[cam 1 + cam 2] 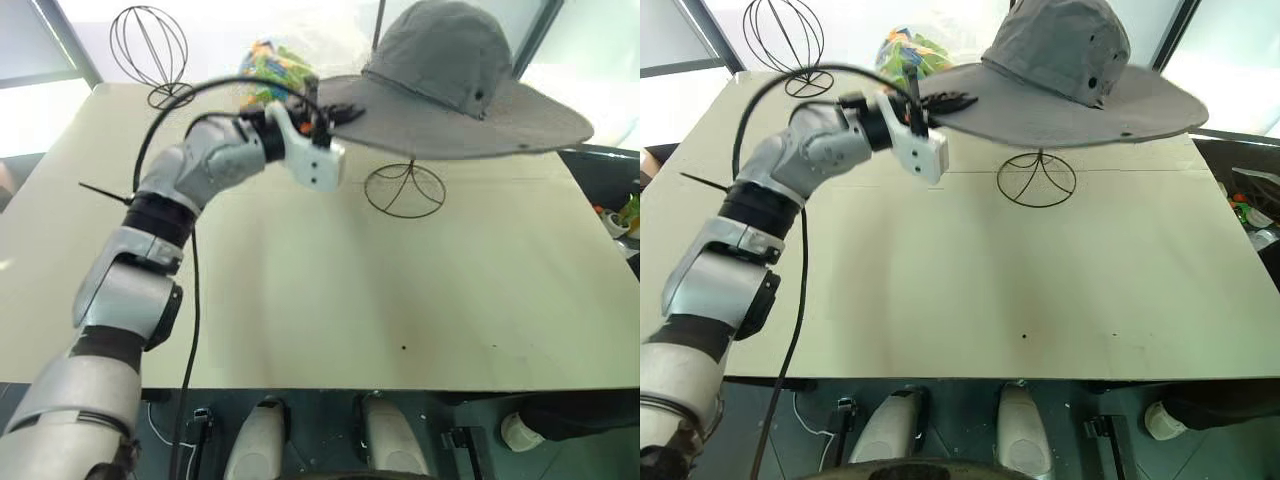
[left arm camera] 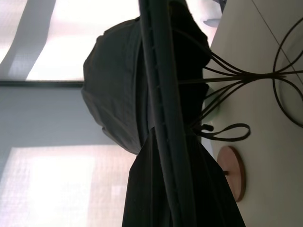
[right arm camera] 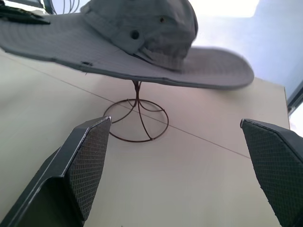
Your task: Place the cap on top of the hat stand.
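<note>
The grey wide-brimmed cap [image 1: 440,80] rests over the top of the dark wire hat stand [image 1: 405,190], whose thin stem and ring base show under the brim at the table's far middle. My left gripper [image 1: 335,112] is shut on the brim's left edge, pointing level. In the left wrist view the brim's edge [image 2: 161,118] runs straight between the fingers, with the stand's wires [image 2: 236,80] behind it. Nearer and to the right of the stand, my right gripper [image 3: 175,122] is open with nothing between its fingers; it faces the cap [image 3: 142,33] and the ring base [image 3: 137,120].
A smaller round wire stand [image 1: 150,50] stands at the far left of the pale table [image 1: 300,300]. A colourful bag [image 1: 275,68] lies behind my left gripper. A round wooden disc [image 2: 234,172] sits on the table beyond the stand. Small items lie off the right edge [image 1: 625,215].
</note>
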